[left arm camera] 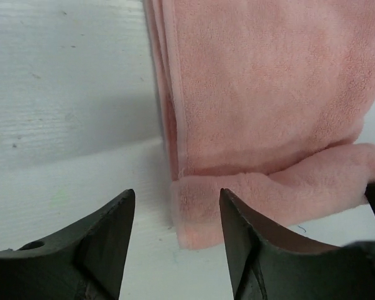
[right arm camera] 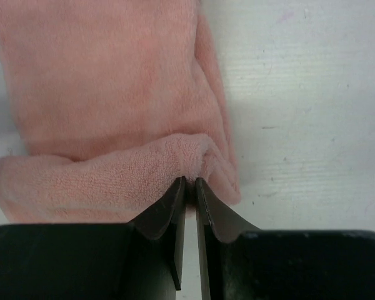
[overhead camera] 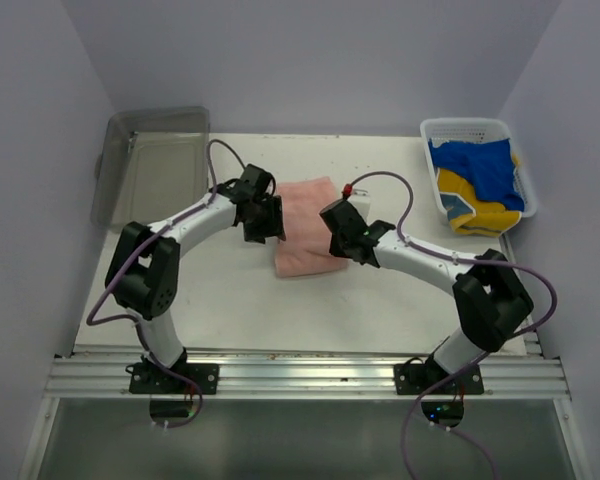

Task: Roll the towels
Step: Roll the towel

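Rolling looks barely begun: the salmon-pink terry towel [overhead camera: 308, 205] lies on the white table [overhead camera: 230, 290] with only its near edge turned into a first fold. The left end effector [left arm camera: 176, 194] stands wide at that towel's near left corner, gripping nothing. The right end effector [right arm camera: 190, 181] is narrow at its near right corner; whether it pinches cloth I cannot tell. Next, I judge, both must take the fold and turn it onward evenly. The royal blue towel [overhead camera: 480, 165] and yellow towel [overhead camera: 475, 210] sit in the white mesh basket [overhead camera: 465, 123], well right of the pink one.

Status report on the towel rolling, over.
Left gripper open, straddling a corner of the pink towel. Right gripper nearly shut at its folded-over edge, grip unclear. One edge turned over, roll barely begun. Nothing in the way.
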